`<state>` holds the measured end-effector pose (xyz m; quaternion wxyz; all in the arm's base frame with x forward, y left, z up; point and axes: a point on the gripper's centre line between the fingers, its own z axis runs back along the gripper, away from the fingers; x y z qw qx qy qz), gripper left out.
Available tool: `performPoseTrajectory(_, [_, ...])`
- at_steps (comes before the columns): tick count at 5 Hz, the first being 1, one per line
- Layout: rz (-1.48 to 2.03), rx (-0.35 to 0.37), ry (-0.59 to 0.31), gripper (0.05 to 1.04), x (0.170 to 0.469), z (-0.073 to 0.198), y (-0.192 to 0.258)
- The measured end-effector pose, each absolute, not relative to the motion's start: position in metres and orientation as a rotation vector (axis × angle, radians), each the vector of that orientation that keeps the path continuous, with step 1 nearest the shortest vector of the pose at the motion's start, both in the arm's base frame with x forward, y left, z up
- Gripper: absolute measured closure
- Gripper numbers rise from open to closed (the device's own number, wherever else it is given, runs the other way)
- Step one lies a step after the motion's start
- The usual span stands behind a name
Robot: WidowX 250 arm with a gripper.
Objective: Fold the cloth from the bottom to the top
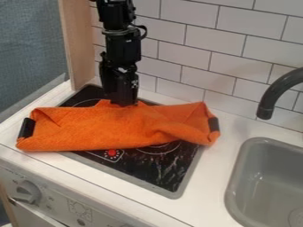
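Spanning the flat black stovetop (160,170), rumpled orange cloth (106,128) lies, black two-finger pincer (125,102) at upper edge (apart or clamped, can't tell).

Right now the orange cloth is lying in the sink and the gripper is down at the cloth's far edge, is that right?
Not quite: the place is wrong. The camera view shows the orange cloth lying across the stove. The gripper is down at the cloth's far edge, just as you said.
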<state>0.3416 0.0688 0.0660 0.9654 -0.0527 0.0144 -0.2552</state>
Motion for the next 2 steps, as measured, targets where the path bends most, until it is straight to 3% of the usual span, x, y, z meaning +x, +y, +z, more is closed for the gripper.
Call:
performPoseTrajectory(1, [-0.521,-0.100,-0.060,0.083,0.343,0.098,0.067])
performPoseTrajectory(2, [-0.508,-0.071,-0.109,0.083,0.339,0.110,0.073])
